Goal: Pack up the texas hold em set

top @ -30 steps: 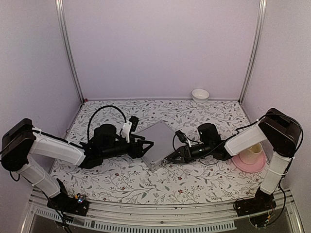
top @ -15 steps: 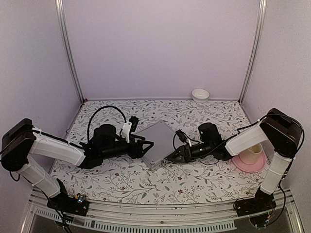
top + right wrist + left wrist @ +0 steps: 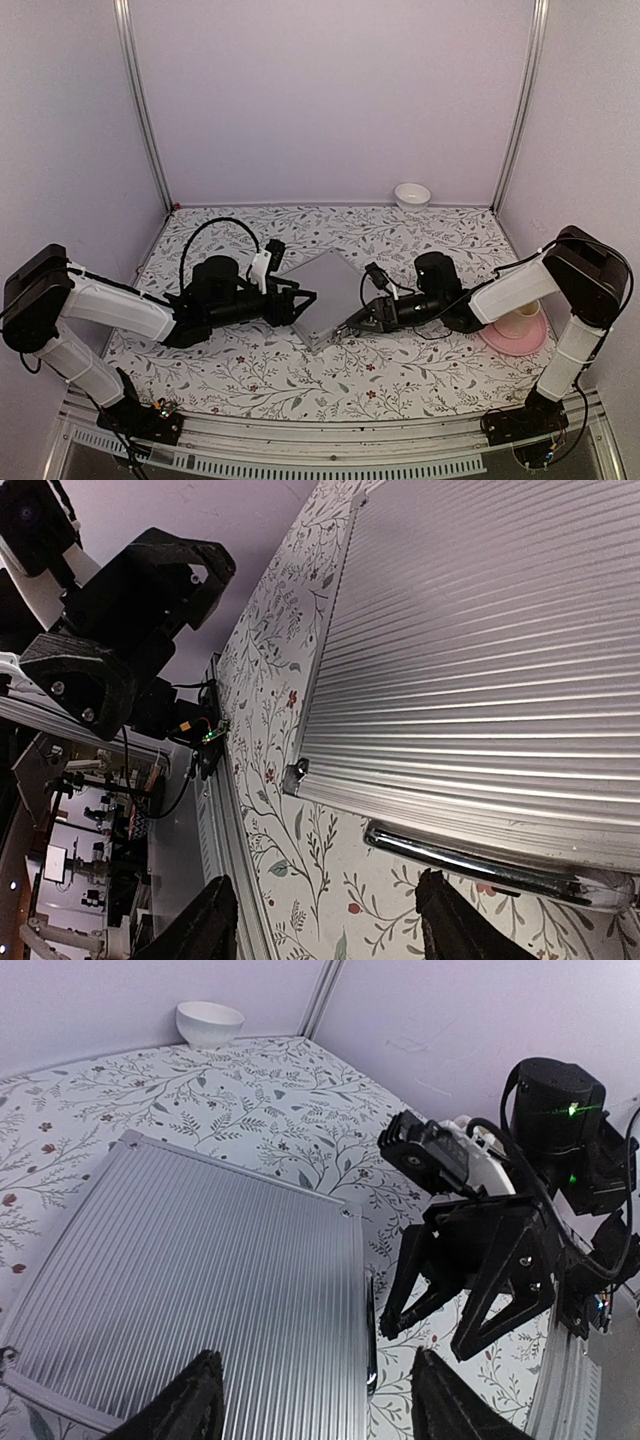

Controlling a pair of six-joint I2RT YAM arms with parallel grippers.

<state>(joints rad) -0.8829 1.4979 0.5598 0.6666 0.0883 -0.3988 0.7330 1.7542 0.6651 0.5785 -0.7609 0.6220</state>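
The small silver aluminium briefcase (image 3: pixel 325 292) lies closed and flat on the flowered table, between both arms. Its ribbed lid fills the left wrist view (image 3: pixel 190 1290) and the right wrist view (image 3: pixel 480 650). Its chrome handle (image 3: pixel 480 865) runs along the edge facing the right arm. My left gripper (image 3: pixel 306 300) is open over the case's left edge; its fingertips (image 3: pixel 195 1400) straddle the lid's near part. My right gripper (image 3: pixel 346 327) is open, low by the handle side, its fingertips (image 3: pixel 445 920) apart beside the handle. Cards, chips and the button are out of view.
A small white bowl (image 3: pixel 412 195) stands at the back wall. A cream cup on a pink plate (image 3: pixel 516 328) sits at the right, close to the right arm. The enclosure's walls and metal posts stand around the table. The front rail runs along the near edge.
The right arm has risen a little beside the case. The left arm and the case have not moved.
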